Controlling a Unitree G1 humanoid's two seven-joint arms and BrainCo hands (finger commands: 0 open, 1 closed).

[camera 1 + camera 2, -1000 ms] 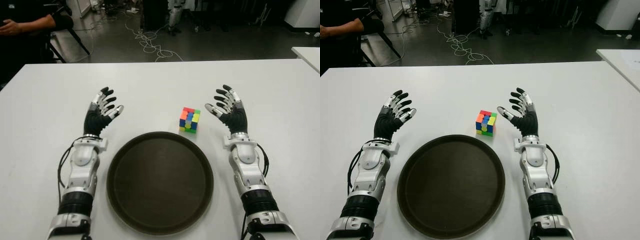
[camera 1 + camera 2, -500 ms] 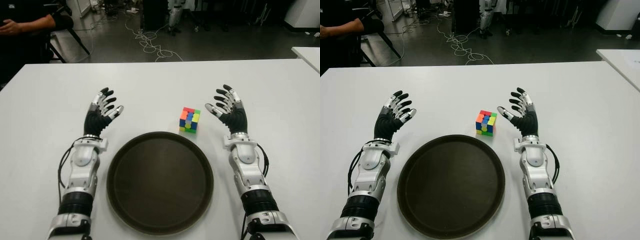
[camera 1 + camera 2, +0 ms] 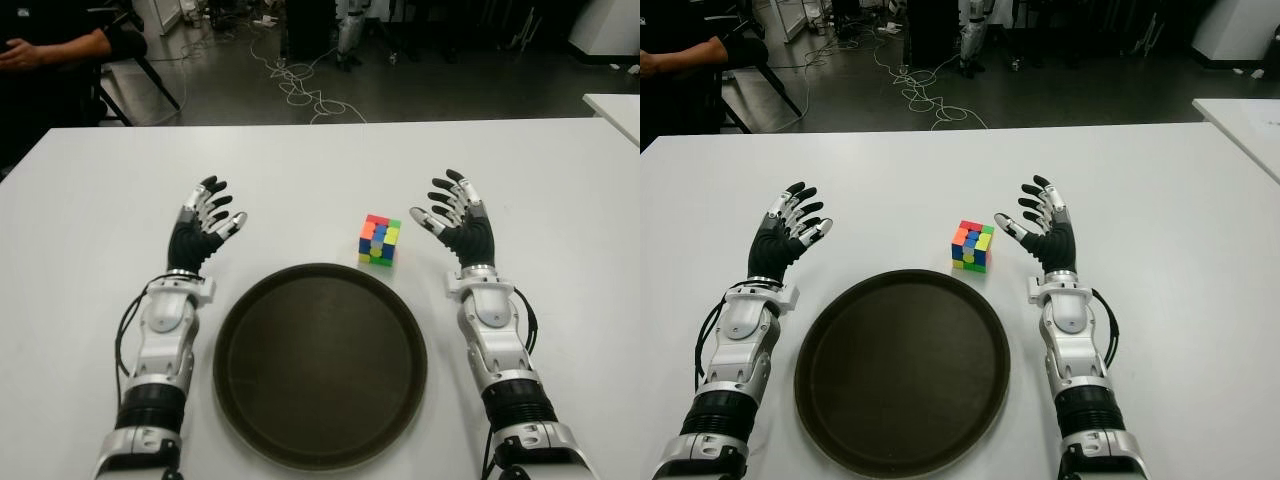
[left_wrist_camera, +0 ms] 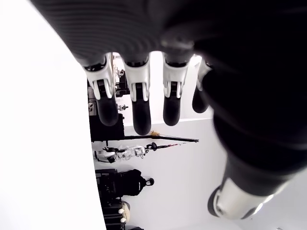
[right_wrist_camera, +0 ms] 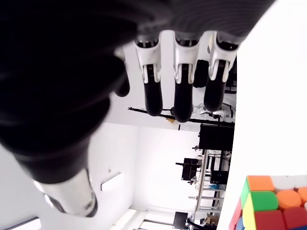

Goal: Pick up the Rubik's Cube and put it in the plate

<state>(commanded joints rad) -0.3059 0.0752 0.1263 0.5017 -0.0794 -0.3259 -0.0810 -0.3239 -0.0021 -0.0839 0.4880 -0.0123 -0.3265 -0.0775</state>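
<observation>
- No change is noted against the views of half a second and one second ago; both hands, the Rubik's Cube (image 3: 379,240) and the plate (image 3: 320,364) are found in the same places; the pick-up is judged not yet begun.
- The Rubik's Cube is seen standing on the white table (image 3: 90,210), just beyond the far rim of the dark round plate and apart from it; nothing lies in the plate.
- The right hand (image 3: 455,220) is held just to the right of the cube, not touching it; its fingers are spread and relaxed, nothing grasped; the cube's corner is caught in the right wrist view (image 5: 268,203).
- The left hand (image 3: 203,225) is shown left of the plate, well apart from the cube; fingers extended, released, holding nothing.
- The right hand is judged the nearer for the grasp; a short inward reach would be called for.
</observation>
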